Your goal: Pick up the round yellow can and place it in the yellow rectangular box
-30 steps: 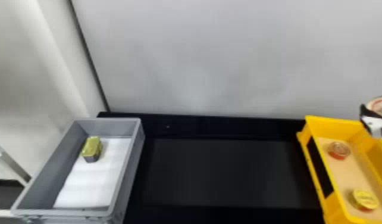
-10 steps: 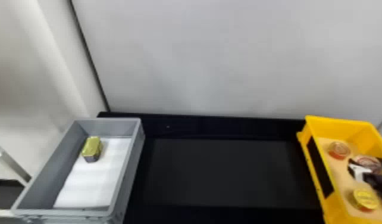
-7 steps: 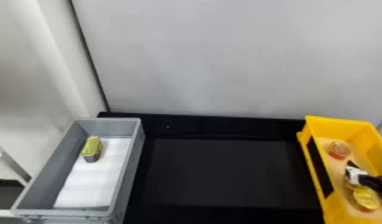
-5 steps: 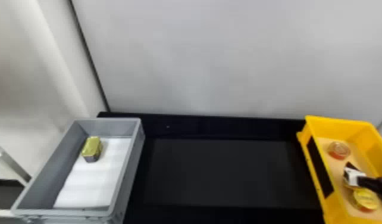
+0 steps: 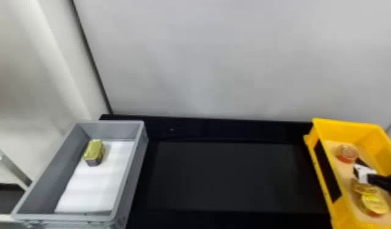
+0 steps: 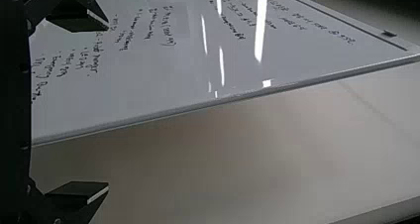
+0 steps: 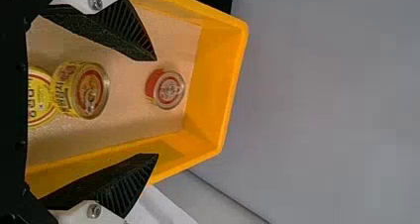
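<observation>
My right gripper (image 5: 361, 171) is inside the yellow box (image 5: 344, 210), just above a round yellow can (image 5: 363, 186). That can lies beside another yellow-lidded can (image 5: 375, 204). In the right wrist view, my right gripper (image 7: 157, 107) is open, its two fingers wide apart with a gap around nothing. The round yellow can (image 7: 90, 91) is tipped over in the box, close against the yellow-lidded can (image 7: 40, 96). My left gripper (image 6: 108, 106) is open and empty, facing a whiteboard away from the boxes.
A smaller red can (image 5: 346, 153) stands near the yellow box's far end. At the left is a grey box (image 5: 47, 176) with a white sheet and a gold rectangular can (image 5: 94, 152). Dark table surface (image 5: 228, 176) lies between the boxes, with a pale wall behind.
The right gripper has come from the right edge, down into the yellow box with the round can, and let it go there. Since then it has shifted slightly toward the far end.
</observation>
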